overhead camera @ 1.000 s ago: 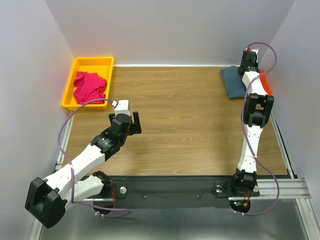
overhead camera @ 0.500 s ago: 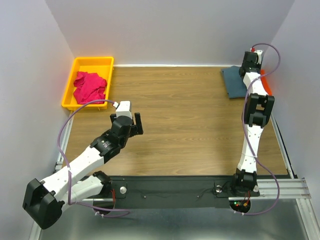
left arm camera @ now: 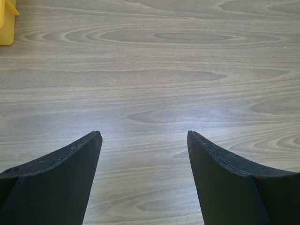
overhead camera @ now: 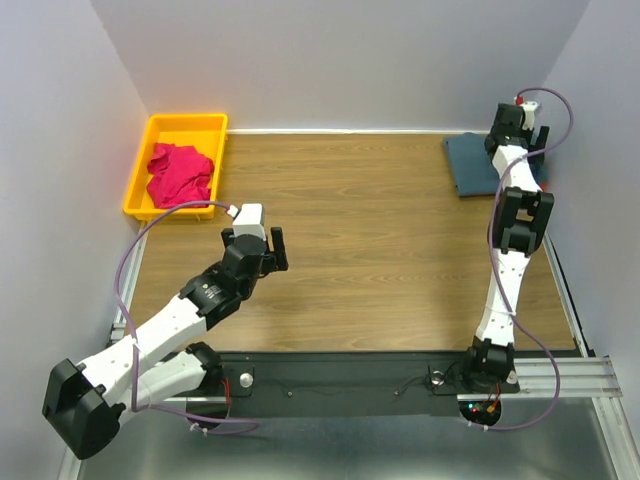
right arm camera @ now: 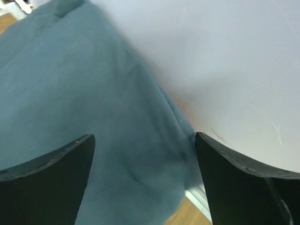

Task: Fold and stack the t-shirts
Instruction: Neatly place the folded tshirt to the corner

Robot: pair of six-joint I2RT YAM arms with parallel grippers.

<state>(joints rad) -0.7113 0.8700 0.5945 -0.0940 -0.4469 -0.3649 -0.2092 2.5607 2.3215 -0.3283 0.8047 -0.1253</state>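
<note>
lying folded in the far right corner, the slate grey-blue t-shirt (overhead camera: 468, 165) runs its long side left to right, just beside the wall (right arm camera: 225, 61). right gripper (right arm camera: 143, 140) hangs over it, jaws wide, empty. magenta-pink t-shirt (overhead camera: 178, 172) sits crumpled in the yellow bin (overhead camera: 186, 124). left gripper (left arm camera: 143, 138) gapes wide above the wooden table (left arm camera: 154, 70).

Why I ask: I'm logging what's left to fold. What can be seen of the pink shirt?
The pink shirt is plain magenta cloth that looks soft. It is unfolded and crumpled into a creased heap. It lies inside the yellow bin at the far left corner of the table, covering the bin's middle and near floor; the far end is bare. Only the bin touches it.
</note>
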